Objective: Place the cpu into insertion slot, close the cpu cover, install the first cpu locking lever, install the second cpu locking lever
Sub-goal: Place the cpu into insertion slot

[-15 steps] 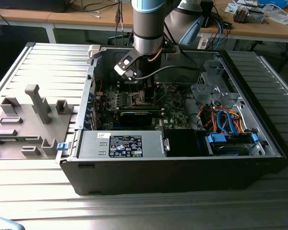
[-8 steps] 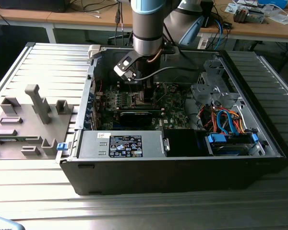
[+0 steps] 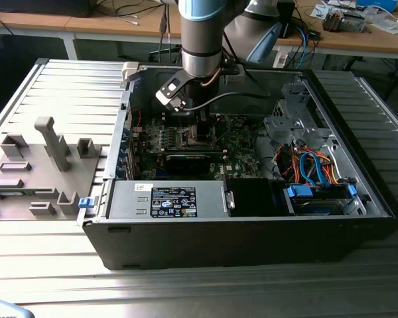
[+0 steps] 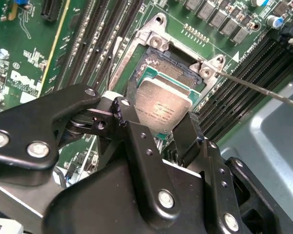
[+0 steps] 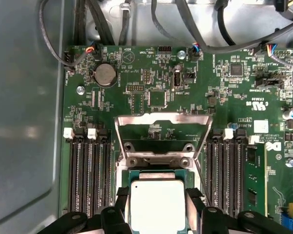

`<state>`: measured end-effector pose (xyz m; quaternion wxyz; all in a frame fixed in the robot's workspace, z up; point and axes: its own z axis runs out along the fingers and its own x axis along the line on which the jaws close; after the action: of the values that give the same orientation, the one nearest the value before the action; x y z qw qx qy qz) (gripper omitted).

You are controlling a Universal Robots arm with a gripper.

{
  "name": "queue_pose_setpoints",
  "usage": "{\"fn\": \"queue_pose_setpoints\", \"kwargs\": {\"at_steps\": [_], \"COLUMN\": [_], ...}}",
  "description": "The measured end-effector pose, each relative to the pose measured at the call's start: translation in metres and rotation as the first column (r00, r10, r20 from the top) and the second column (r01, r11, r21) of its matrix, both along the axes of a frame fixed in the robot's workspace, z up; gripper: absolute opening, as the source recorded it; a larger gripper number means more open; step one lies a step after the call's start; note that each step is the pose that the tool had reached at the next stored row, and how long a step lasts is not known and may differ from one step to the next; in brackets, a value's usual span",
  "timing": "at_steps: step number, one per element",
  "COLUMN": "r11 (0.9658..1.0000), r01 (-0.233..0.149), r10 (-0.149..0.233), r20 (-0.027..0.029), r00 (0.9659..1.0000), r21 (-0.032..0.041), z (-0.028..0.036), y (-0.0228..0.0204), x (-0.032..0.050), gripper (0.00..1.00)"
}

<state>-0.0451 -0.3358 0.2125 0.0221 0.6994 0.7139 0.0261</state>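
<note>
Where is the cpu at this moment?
In both wrist views the cpu is held in the gripper at the insertion slot, between the two banks of memory slots and beside the raised cpu cover.

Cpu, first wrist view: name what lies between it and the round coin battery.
In the first wrist view, the open cpu cover, a silvery frame, lies between the cpu and the coin battery, then green motherboard.
</note>
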Motion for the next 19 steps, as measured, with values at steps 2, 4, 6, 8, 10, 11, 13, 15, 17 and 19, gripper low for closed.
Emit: {"fn": "queue_pose_setpoints", "kwargs": {"at_steps": [2, 4, 6, 8, 10, 11, 13, 15, 17, 19], "r11": [1.0000, 1.0000, 1.0000, 0.9998, 0.9997, 0.9997, 0.9997, 0.9997, 0.9996, 0.9996], "r01": [0.001, 0.004, 0.008, 0.017, 0.021, 0.022, 0.024, 0.025, 0.027, 0.027], "r10": [-0.001, -0.004, -0.008, -0.017, -0.021, -0.022, -0.024, -0.025, -0.027, -0.027], "r20": [0.0000, 0.0000, 0.0000, 0.0000, 0.0000, 0.0000, -0.0001, 0.0000, 0.0000, 0.0000], "r00": [1.0000, 1.0000, 1.0000, 0.9999, 0.9998, 0.9997, 0.9997, 0.9997, 0.9996, 0.9996], "r21": [-0.0007, -0.0029, -0.0041, -0.0055, -0.0062, -0.0066, -0.0075, -0.0076, -0.0075, -0.0075], "z": [-0.0034, -0.0068, -0.0086, -0.0103, -0.0116, -0.0123, -0.0135, -0.0139, -0.0142, -0.0143], "y": [0.0001, 0.0001, 0.0001, 0.0001, 0.0000, 0.0000, 0.0000, 0.0000, 0.0000, 0.0001], "x": [-0.0011, -0.0012, -0.0017, -0.0029, -0.0029, -0.0030, -0.0030, -0.0030, -0.0030, -0.0029], "gripper": [0.55, 0.55, 0.55, 0.55, 0.55, 0.55, 0.55, 0.55, 0.55, 0.55]}}
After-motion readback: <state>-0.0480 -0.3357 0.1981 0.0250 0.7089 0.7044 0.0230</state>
